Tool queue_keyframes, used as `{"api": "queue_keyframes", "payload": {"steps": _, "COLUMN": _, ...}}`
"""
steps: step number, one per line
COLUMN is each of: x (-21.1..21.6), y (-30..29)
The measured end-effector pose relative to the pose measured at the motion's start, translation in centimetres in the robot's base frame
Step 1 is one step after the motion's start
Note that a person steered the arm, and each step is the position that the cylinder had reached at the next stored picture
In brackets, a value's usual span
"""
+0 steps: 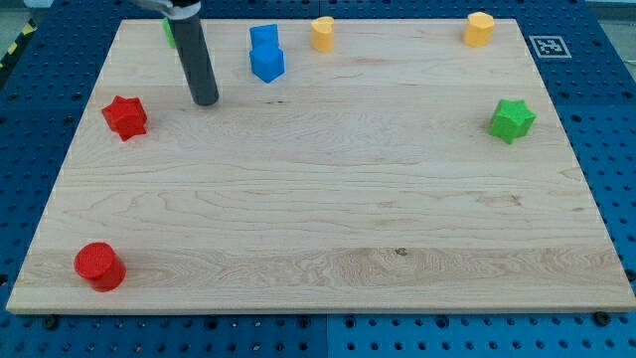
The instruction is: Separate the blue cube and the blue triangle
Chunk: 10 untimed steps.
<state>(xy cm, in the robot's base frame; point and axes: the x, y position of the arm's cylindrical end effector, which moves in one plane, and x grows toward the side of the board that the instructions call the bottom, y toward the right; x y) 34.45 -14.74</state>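
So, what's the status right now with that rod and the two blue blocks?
My tip on the board, left of the blue pair, not touching. Blue cube and blue triangle touching. Path between clear; red star off left.

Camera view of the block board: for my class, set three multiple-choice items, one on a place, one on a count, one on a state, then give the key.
1. Where is my tip?
A. right of the blue blocks
B. left of the blue blocks
C. at the bottom edge

2. How many red blocks?
A. one
B. two
C. four

3. The blue cube and blue triangle are:
A. touching
B. far apart
C. off the board

Key: B, it stands toward the view's left of both; B, red star and red cylinder; A, no gap shows.
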Motion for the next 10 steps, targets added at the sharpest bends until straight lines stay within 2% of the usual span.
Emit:
{"api": "queue_keyframes", "payload": {"steps": 2, "x": -5.1, "y": 1.6}}
{"api": "queue_keyframes", "payload": {"steps": 5, "x": -7.6, "y": 3.4}}
{"api": "queue_keyframes", "payload": {"steps": 7, "x": -7.1, "y": 5.8}}
{"api": "queue_keyframes", "payload": {"steps": 10, "x": -3.2, "y": 7.4}}
